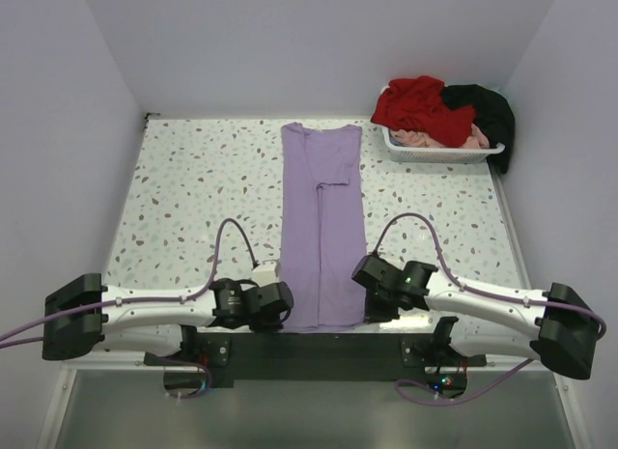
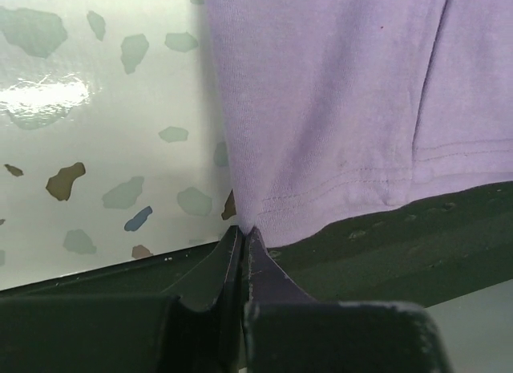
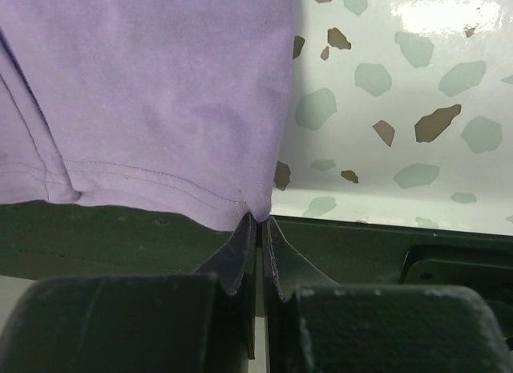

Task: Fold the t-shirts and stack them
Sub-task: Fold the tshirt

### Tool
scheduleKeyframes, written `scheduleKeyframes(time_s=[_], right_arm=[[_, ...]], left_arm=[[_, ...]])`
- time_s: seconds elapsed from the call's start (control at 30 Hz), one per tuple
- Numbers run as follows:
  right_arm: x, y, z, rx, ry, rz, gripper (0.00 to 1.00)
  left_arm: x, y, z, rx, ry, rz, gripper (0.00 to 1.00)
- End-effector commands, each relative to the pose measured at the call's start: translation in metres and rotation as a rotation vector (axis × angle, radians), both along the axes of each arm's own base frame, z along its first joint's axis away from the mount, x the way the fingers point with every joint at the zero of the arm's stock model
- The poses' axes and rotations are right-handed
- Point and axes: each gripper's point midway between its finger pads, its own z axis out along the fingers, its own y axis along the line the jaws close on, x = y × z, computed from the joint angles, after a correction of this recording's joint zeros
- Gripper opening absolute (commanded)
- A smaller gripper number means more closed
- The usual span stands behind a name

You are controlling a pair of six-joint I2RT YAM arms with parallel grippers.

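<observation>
A lavender t-shirt (image 1: 323, 227) lies folded into a long narrow strip down the middle of the speckled table, its hem hanging at the near edge. My left gripper (image 2: 243, 231) is shut on the hem's left corner of the lavender t-shirt (image 2: 337, 108). My right gripper (image 3: 260, 220) is shut on the hem's right corner of the same t-shirt (image 3: 152, 92). Both grippers (image 1: 280, 304) (image 1: 372, 294) sit at the table's near edge. Red (image 1: 417, 101), black (image 1: 488, 109) and pale pink (image 1: 435, 138) t-shirts are piled in a white basket (image 1: 439, 154) at the back right.
The speckled table (image 1: 193, 198) has white walls on the left, back and right. A dark mounting bar (image 1: 319, 357) runs along the near edge under the hem. The basket stands in the far right corner.
</observation>
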Motion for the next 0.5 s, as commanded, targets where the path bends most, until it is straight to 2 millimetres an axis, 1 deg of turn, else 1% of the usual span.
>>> scheduleKeyframes(time_s=[0.0,0.13,0.23,0.37,0.47], right_arm=[[0.008,0.005,0.013,0.012,-0.044,-0.007,0.0],[0.009,0.007,0.012,0.009,-0.039,-0.003,0.0],[0.01,0.01,0.014,0.013,-0.041,-0.001,0.0],[0.015,0.014,0.023,0.026,-0.059,-0.006,0.0],[0.018,0.013,0.028,0.02,-0.077,-0.02,0.0]], left_arm=[[0.007,0.005,0.012,0.051,-0.054,-0.007,0.0],[0.007,0.006,0.012,0.06,-0.057,-0.018,0.0],[0.008,0.002,0.013,0.046,-0.063,-0.023,0.0],[0.017,0.001,0.024,0.03,-0.108,0.007,0.0],[0.024,-0.001,0.034,-0.009,-0.145,0.04,0.0]])
